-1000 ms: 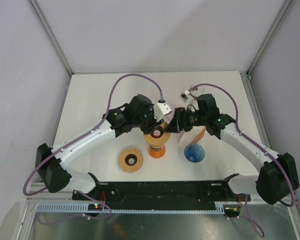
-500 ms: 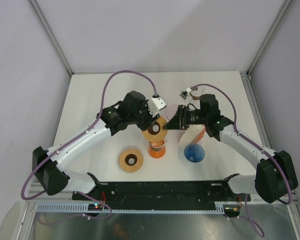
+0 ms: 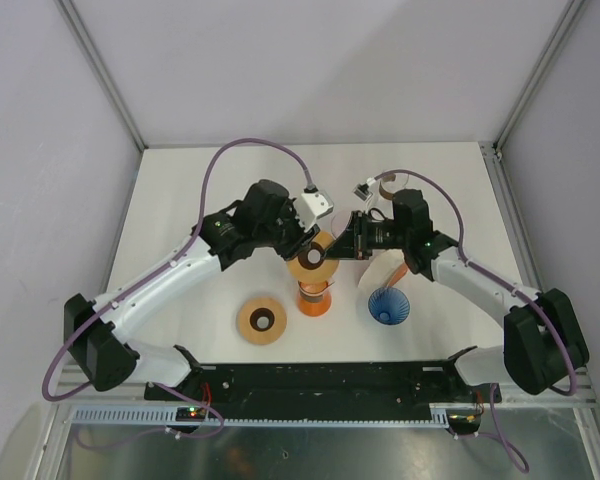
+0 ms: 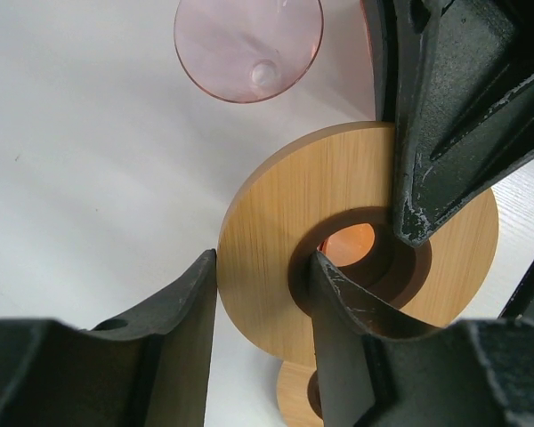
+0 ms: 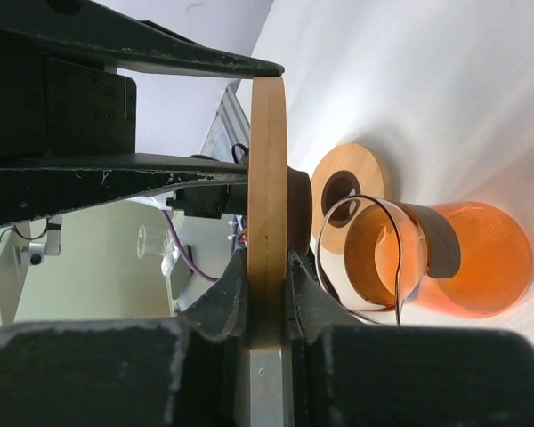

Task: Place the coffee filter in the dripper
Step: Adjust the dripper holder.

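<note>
Seeing both jaws clenched on the wooden ring point(image 3: 310, 262) just over the orange carafe point(image 3: 315, 300), with the blue dripper point(image 3: 388, 305) on the bench point(image 3: 200, 200) nearer the right arm point(image 3: 470, 275), and honestly can't spot the filter.

wooden ring point(image 3: 310, 262): lifted off the orange carafe point(image 3: 315, 300), tilted
left hand point(image 4: 260, 267): raised with it
right hand point(image 5: 267, 271): closed onto the ring's rim

Robotics laboratory test cell; white table point(image 3: 180, 190) enclosed by plain panels point(image 3: 310, 70) and aluminium frame posts point(image 3: 100, 72); left arm point(image 3: 170, 280) and right arm point(image 3: 480, 282) bolted to black base rail point(image 3: 320, 378).
</note>
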### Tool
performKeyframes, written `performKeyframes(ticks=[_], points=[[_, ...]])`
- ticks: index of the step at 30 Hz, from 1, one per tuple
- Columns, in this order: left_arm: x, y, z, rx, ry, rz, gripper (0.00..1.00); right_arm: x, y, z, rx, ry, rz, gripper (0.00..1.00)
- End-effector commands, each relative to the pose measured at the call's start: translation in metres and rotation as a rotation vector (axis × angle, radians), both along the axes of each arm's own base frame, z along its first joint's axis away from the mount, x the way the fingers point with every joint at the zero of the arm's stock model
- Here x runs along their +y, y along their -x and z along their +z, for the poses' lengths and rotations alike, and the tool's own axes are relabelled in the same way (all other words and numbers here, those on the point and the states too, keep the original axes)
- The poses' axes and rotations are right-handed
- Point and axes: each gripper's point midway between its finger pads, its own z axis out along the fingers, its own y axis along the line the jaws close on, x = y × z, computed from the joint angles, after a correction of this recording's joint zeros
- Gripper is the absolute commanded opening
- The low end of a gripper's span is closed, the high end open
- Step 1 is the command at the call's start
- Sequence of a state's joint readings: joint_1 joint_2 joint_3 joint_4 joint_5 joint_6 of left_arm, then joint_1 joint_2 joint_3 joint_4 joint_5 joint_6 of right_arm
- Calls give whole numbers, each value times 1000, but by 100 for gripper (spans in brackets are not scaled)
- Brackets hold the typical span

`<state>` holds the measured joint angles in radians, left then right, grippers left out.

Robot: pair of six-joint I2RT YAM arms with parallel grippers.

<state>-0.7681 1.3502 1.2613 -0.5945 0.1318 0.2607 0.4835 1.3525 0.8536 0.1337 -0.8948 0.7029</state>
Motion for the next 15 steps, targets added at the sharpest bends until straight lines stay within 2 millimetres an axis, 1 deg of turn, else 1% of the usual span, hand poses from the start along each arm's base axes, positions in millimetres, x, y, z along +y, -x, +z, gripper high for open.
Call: performKeyframes(ticks=[1, 2, 4, 5, 6, 7, 8, 9, 10, 11, 13, 15], points=[[-11, -3, 38, -59, 105, -6, 0, 1, -2, 20, -116, -30, -5, 1], [-9, -5, 39, -65, 104, 4, 3, -1, -5, 21, -140, -16, -27, 1], [-3, -13, 45, -84, 104, 44, 24, -6, -8, 26, -205, 18, -72, 0], [1, -18, 48, -91, 108, 65, 39, -8, -6, 31, -240, 34, -86, 0], [5, -21, 55, -104, 118, 79, 50, -10, -10, 39, -310, 58, -117, 0], [10, -26, 61, -111, 130, 99, 59, -11, -5, 45, -355, 88, -128, 0], [15, -30, 69, -119, 147, 115, 65, -13, -8, 51, -427, 128, -159, 0], [20, -34, 75, -125, 161, 132, 71, -14, -3, 58, -484, 158, -167, 0], [24, -37, 83, -133, 179, 144, 74, -17, -5, 64, -554, 200, -196, 0], [30, -40, 88, -139, 188, 162, 78, -18, -2, 67, -608, 234, -202, 0], [40, -44, 100, -154, 207, 189, 81, -28, -8, 70, -742, 346, -254, 0], [49, -47, 105, -157, 216, 213, 83, -36, -10, 67, -861, 465, -279, 0]])
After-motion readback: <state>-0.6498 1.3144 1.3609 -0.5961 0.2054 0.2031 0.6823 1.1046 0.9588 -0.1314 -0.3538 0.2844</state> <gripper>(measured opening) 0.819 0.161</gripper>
